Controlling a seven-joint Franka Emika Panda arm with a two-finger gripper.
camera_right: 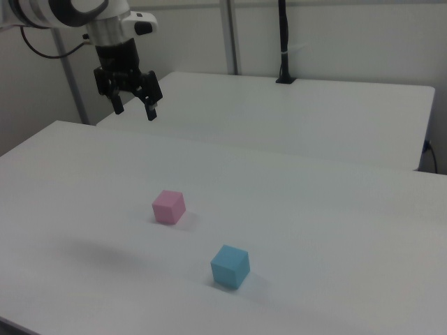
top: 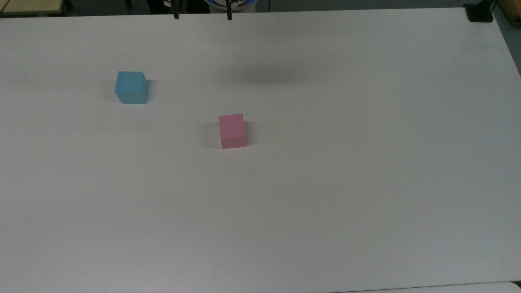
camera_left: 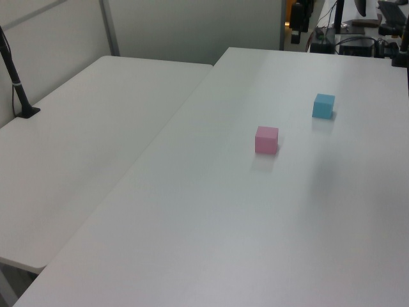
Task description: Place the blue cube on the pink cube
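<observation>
The blue cube (top: 130,87) rests on the white table (top: 325,183) toward the top view's upper left; it also shows as the blue cube (camera_left: 323,105) and the blue cube (camera_right: 230,266). The pink cube (top: 232,130) sits apart from it near the table's middle, seen too as the pink cube (camera_left: 266,139) and the pink cube (camera_right: 168,206). My gripper (camera_right: 135,109) hangs high in the air, open and holding nothing, well above and behind both cubes. Its two fingertips (top: 176,15) poke in at the top view's upper edge.
A second white table (camera_left: 83,141) adjoins on the left view's left, with a black pole (camera_left: 16,83) clamped to it. A black clamp (top: 480,12) sits at the top view's upper right corner. Cluttered equipment (camera_left: 358,32) stands beyond the far edge.
</observation>
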